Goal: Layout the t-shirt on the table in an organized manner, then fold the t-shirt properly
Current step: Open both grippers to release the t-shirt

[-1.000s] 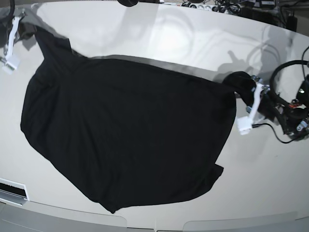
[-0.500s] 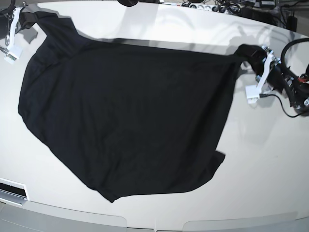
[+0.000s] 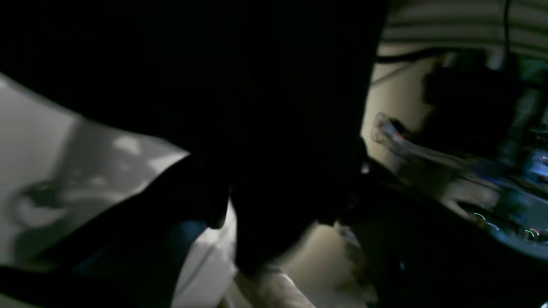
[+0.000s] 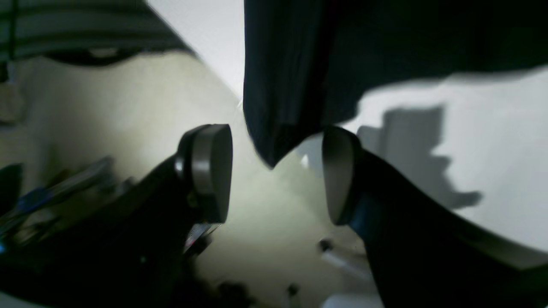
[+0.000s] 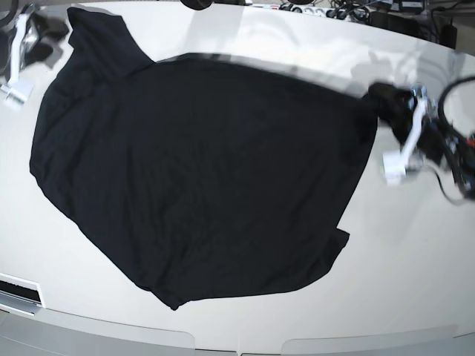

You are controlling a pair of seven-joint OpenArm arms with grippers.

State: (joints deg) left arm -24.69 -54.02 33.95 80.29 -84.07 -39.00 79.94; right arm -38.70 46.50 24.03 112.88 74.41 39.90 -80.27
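Observation:
The black t-shirt [image 5: 200, 170] lies spread wide over the white table [image 5: 415, 259], its lower hem toward the near edge. At the shirt's far left corner my right gripper [image 5: 50, 33] is blurred. The right wrist view shows this gripper [image 4: 274, 173] open, a hanging corner of the t-shirt [image 4: 291, 85] dipping between its grey pads [image 4: 209, 171] without being pinched. My left gripper [image 5: 382, 100] is at the shirt's right corner. In the dark left wrist view its fingers [image 3: 205, 205] stand apart, open, with the t-shirt [image 3: 274, 128] draped between them.
Cables and small gear [image 5: 334, 11] crowd the strip beyond the table's far edge. The left arm's own cables [image 5: 453, 96] loop at the right side. A dark slot [image 5: 18, 291] sits at the near left edge of the table.
Both arms pulled the shirt's two far corners toward the table's far edge, stretching the cloth flatter. Both grippers, shut on those corners before, now stand open.

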